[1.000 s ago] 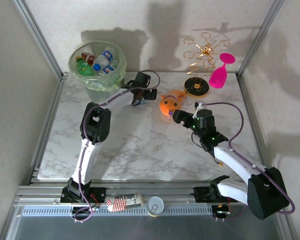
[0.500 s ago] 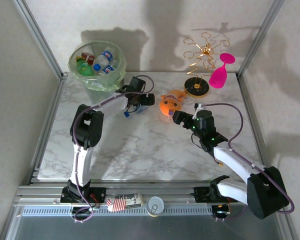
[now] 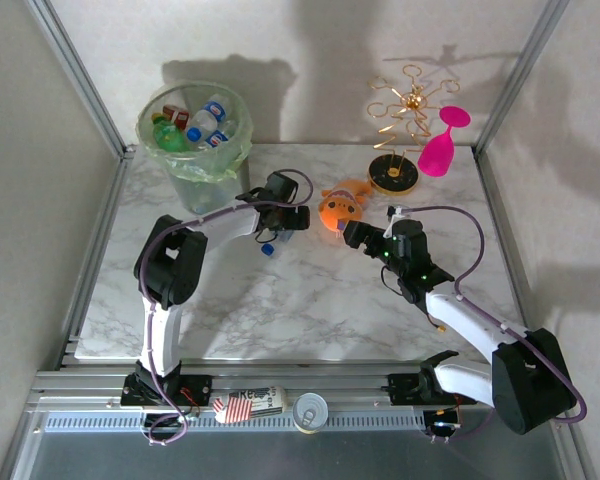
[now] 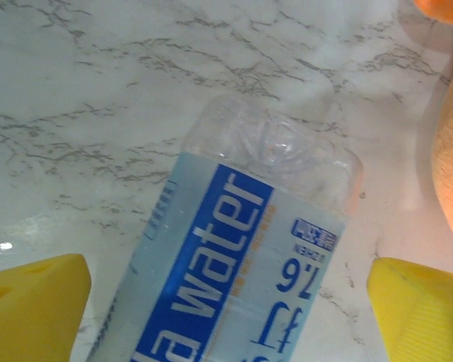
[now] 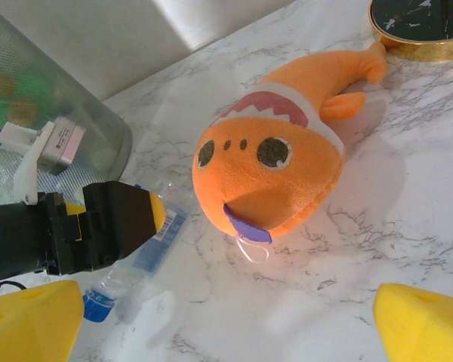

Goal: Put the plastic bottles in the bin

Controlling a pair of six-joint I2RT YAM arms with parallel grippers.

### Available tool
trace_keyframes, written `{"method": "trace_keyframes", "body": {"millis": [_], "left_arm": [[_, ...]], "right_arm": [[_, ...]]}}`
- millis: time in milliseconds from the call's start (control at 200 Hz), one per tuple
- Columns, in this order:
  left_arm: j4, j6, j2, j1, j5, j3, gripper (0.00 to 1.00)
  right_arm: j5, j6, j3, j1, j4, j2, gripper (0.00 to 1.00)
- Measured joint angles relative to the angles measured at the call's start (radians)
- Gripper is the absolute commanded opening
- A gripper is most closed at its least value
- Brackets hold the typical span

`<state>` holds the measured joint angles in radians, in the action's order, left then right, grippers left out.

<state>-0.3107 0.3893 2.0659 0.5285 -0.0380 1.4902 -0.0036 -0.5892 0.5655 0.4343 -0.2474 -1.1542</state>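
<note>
The left end effector point(image 3: 285, 216) is reaching over the white marble counter point(image 3: 310, 295), between its middle and the far edge. Its yellow fingertips point(image 4: 32, 302) are standing spread wide on either side of a clear plastic bottle point(image 4: 234, 279) with a blue label and a blue cap. In the left wrist view, bare marble is showing between the bottle and each pad, so this end effector is open and straddling the bottle, not gripping it. The bottle point(image 5: 147, 253) is lying on its side on the counter, with its cap pointing toward the near edge and its base toward the far edge. White letters on the label are reading "water".

The right end effector point(image 3: 352, 234) is hanging over the counter right of centre. Its yellow fingers point(image 5: 423, 324) are held wide apart with nothing between them. It is facing an orange fish-shaped plush toy point(image 5: 272, 166), which is lying just to the right of the bottle.

The round translucent grey-green bin point(image 3: 195, 180), lined with a pale green bag, is standing at the far left corner, near the left end effector. Several plastic bottles point(image 3: 195, 125), green or clear with blue caps, are lying inside it. A gold wire stand point(image 3: 405, 105) is standing by the far edge toward the right corner. A pink goblet point(image 3: 435, 155) is leaning tilted just beside it.
</note>
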Motion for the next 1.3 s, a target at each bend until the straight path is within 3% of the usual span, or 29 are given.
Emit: {"method": "trace_keyframes", "body": {"millis": [290,551,851,1297], "left_arm": [[0.007,-0.019,0.053,0.0,0.013,0.015,0.82],[0.016,-0.04,0.065,0.0,0.023,0.027,0.54],[0.026,-0.041,0.021,0.0,0.027,0.026,0.49],[0.045,-0.054,-0.315,-0.01,0.032,0.108,0.47]], "right_arm": [[0.0,-0.002,-0.001,0.0,0.0,0.0,0.99],[0.0,-0.002,-0.001,0.0,0.001,0.001,0.99],[-0.08,0.002,-0.018,0.0,-0.058,0.005,0.99],[-0.309,0.015,-0.037,0.005,-0.276,-0.003,0.99]]}}
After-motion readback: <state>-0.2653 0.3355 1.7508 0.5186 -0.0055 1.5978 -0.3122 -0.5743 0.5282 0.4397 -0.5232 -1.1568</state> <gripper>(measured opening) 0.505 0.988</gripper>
